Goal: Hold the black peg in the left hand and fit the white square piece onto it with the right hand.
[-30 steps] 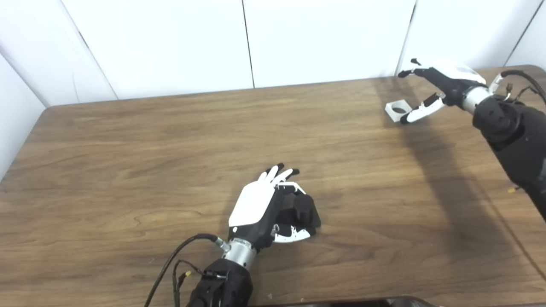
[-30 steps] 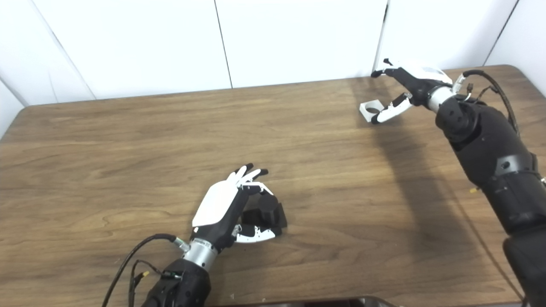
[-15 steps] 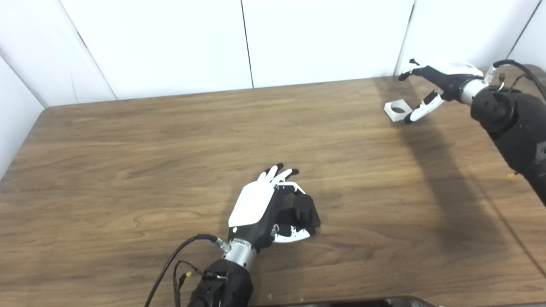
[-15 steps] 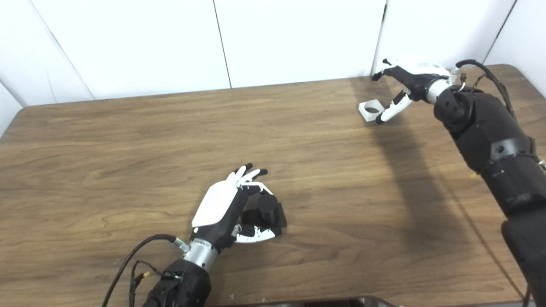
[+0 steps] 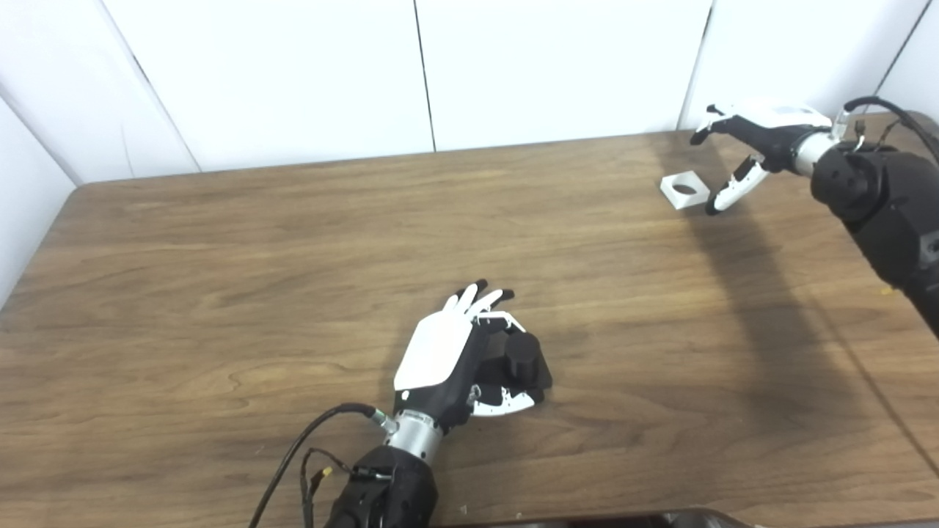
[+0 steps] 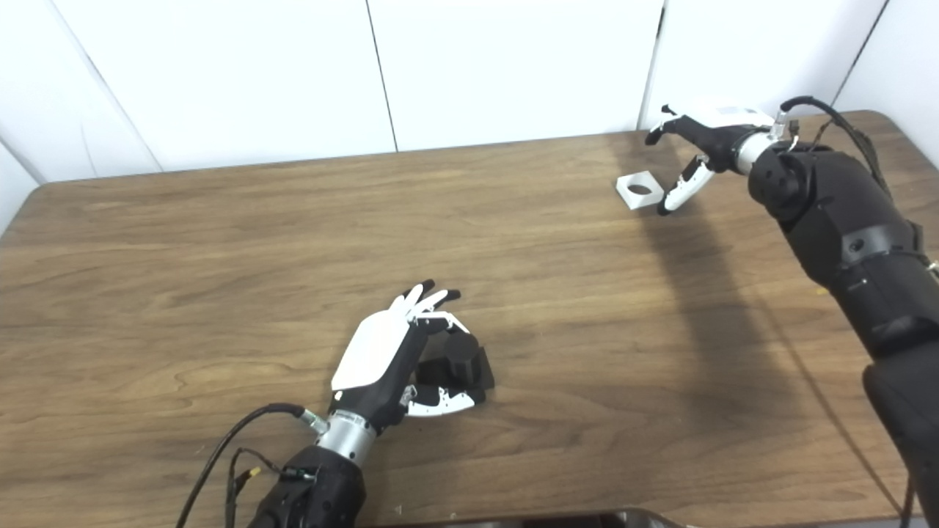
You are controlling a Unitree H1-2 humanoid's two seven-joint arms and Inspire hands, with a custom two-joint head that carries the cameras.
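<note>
The right hand (image 5: 748, 143) hovered spread wide just beside the white square piece (image 5: 684, 190). The left hand (image 5: 458, 352) cupped the black peg (image 5: 522, 358) loosely. A careless closing could have nudged the piece away.

Two head-mounted views, set side by side, look steeply down and forward across the wooden table (image 5: 220, 242) toward the white wall panels (image 6: 513, 66). Both share nearly the whole tabletop; the right eye view sits slightly rightward.

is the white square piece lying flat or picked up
Lying flat on the table, hole facing up. The white square piece sits just beside the open right hand, whose fingers are spread and not closed on it.
</note>
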